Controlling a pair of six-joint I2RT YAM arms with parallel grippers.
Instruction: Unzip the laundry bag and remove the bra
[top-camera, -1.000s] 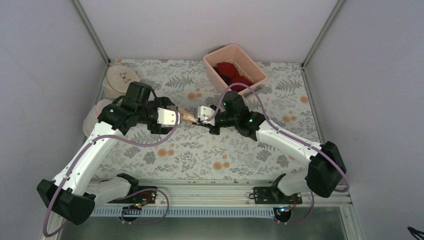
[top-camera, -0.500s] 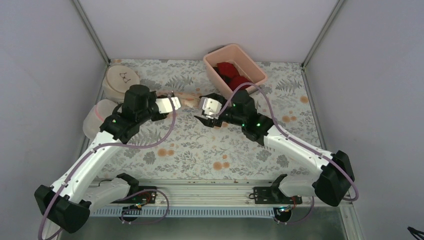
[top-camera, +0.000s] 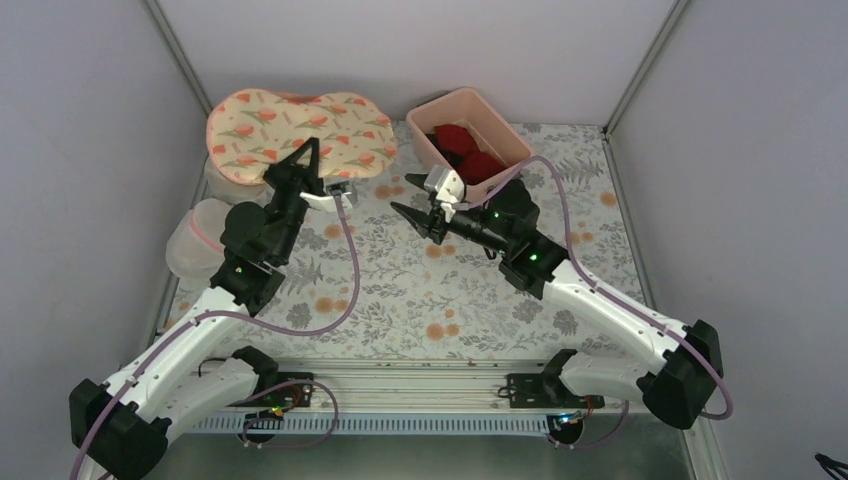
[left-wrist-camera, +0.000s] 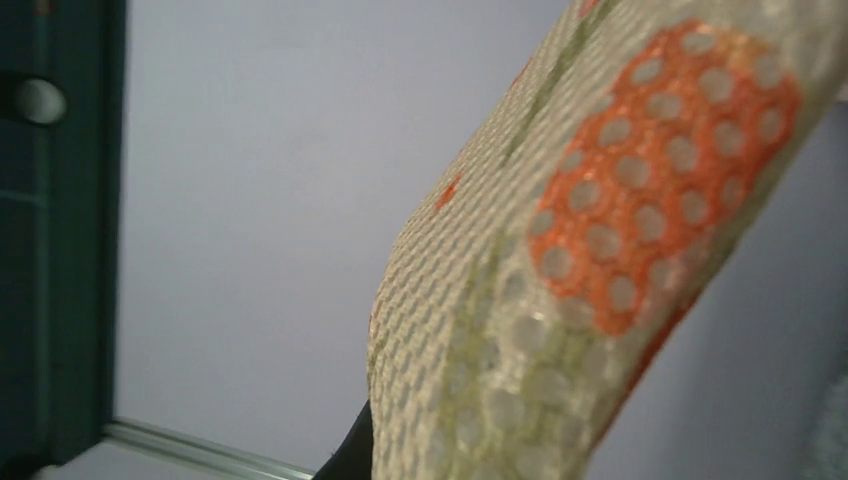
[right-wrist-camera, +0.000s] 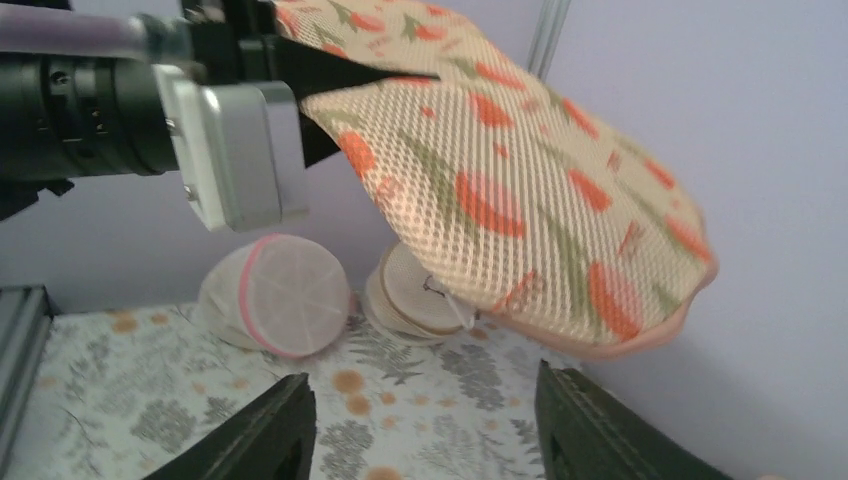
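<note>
The laundry bag, cream mesh with orange-red flowers and pink trim, hangs in the air over the table's back left. My left gripper is shut on its lower edge. In the left wrist view the bag's mesh fills the right side, with one dark finger beside it. The right wrist view shows the bag from below, pinched by the left gripper. My right gripper stands open and empty to the bag's right, apart from it; its place in its own view is. The bra is hidden.
A pink bin with red garments stands at the back, right of centre. A white mesh dome bag with a pink rim and a round beige bag lie at the left edge under the lifted bag.
The left gripper shut on the bag and lifted it higher and towards the back left. The right gripper let go, opened and rose.
</note>
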